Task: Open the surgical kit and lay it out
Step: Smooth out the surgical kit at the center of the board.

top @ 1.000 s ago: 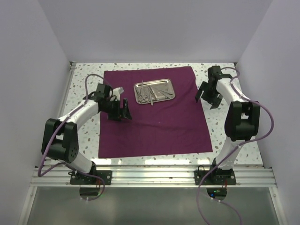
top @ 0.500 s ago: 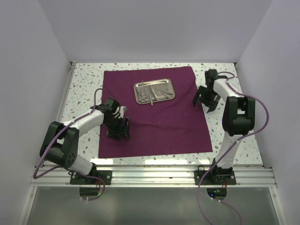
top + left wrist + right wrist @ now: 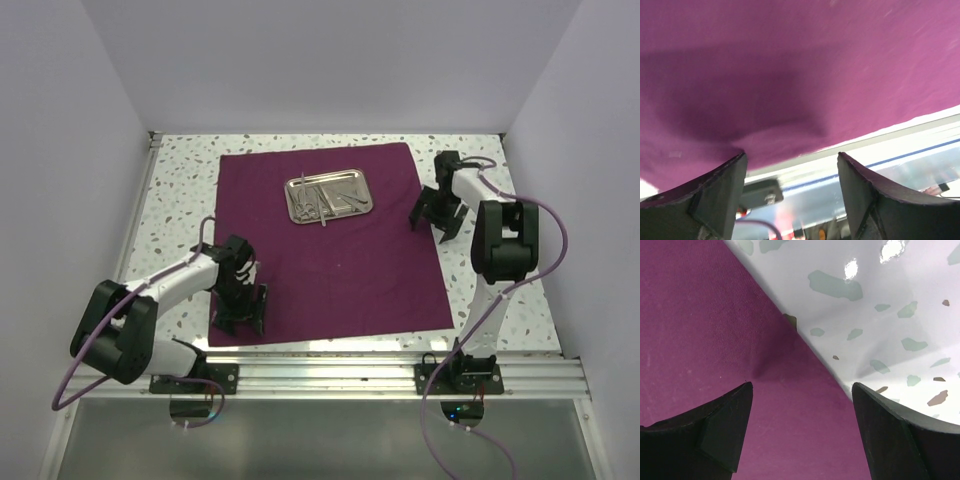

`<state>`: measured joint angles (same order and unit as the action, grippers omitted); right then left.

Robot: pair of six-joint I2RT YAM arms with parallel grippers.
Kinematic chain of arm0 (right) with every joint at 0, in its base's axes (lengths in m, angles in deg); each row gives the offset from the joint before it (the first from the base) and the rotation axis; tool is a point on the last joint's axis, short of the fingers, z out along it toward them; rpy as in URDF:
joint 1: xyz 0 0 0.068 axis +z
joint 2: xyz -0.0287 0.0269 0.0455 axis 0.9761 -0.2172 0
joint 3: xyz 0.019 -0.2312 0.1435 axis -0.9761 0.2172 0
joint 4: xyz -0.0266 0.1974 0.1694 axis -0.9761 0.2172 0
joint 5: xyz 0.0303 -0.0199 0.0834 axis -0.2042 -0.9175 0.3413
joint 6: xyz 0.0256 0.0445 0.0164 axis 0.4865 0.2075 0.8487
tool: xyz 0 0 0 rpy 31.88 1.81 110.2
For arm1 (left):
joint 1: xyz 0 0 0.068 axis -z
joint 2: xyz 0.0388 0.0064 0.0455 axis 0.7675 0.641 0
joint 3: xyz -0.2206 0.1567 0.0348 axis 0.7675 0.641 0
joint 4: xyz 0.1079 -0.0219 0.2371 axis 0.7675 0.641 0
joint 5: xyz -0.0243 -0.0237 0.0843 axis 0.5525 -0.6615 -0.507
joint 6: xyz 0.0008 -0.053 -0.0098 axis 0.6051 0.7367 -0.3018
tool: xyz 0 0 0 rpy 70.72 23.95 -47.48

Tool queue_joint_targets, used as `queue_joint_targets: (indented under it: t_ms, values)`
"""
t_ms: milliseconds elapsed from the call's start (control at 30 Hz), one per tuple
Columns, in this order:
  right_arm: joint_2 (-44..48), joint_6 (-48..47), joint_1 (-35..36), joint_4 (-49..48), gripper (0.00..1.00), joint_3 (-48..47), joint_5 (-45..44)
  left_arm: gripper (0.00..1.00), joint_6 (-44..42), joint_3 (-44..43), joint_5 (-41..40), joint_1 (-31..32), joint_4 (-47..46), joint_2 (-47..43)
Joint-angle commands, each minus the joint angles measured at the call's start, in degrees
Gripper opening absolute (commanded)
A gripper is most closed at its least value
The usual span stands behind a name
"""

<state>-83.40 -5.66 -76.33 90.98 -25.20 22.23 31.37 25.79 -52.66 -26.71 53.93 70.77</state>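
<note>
The dark purple cloth (image 3: 340,260) of the surgical kit lies spread flat on the table. A small steel tray (image 3: 331,195) rests on its far middle, with slim silver instruments (image 3: 318,203) inside. My left gripper (image 3: 242,318) hangs open over the cloth's near-left corner; in the left wrist view the cloth (image 3: 790,75) ends just ahead of the fingers (image 3: 715,200), nothing between them. My right gripper (image 3: 434,222) stands open over the cloth's right edge (image 3: 715,355), one finger over the cloth and the other (image 3: 905,435) over the bare table.
The speckled white tabletop (image 3: 180,190) surrounds the cloth. An aluminium rail (image 3: 330,375) runs along the near edge and shows below the cloth in the left wrist view (image 3: 880,150). White walls close in the left, right and far sides.
My left gripper has swung from the cloth's left middle toward me to the near-left corner. My right gripper has shifted slightly left onto the cloth's right edge.
</note>
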Motion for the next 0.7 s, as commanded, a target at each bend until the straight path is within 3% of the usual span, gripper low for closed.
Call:
queue_joint_targets:
  t_ms: [0,133,167,400,433,467,500,533,567,633,667]
  values:
    - [-1.43,0.53,0.19,-0.23,0.84,-2.91,1.64,0.78,0.87,-4.6,-2.6,0.66,5.46,-2.14]
    - [-1.27,0.35,0.54,-0.94,0.82,-6.41,3.05,0.91,0.08,-17.61,-7.86,0.57,6.52,-0.75]
    - [-1.09,0.35,0.54,-1.11,0.82,-7.21,4.18,0.99,-0.45,-24.08,-9.09,0.49,6.35,1.35]
    - [-0.74,-0.96,2.91,0.38,0.83,-18.89,7.0,1.0,-1.61,-53.01,-20.97,0.14,1.17,14.97]
    - [-1.35,-1.31,3.96,0.47,0.84,-23.08,7.26,1.0,-1.86,-53.23,-17.49,-0.3,-1.71,15.95]
    - [-2.22,-2.1,4.67,0.12,0.85,-25.65,8.57,1.0,-2.99,-51.93,-12.58,-0.74,-10.53,16.83]
    - [-3.1,-2.81,5.37,0.29,0.85,-28.54,11.02,1.0,-5.35,-49.22,0.6,-1.61,-14.27,19.71]
    - [-5.11,-3.42,7.29,0.47,0.85,-33.97,11.57,0.99,-4.77,-49.45,5.17,-3.71,-16.31,22.35]
    - [-6.18,-4.38,8.18,0.64,0.85,-36.37,11.92,0.87,-1.8,-53.11,8.09,-4.52,-15.55,28.29]
    - [-7.76,-5.0,10.72,0.91,0.86,-40.59,13.24,0.79,0.33,-55.51,9.27,-5.4,-15.36,31.33]
    - [-8.46,-5.18,11.52,0.39,0.86,-41.05,13.59,0.81,2.34,-53.78,7.17,-5.32,-19.11,29.43]
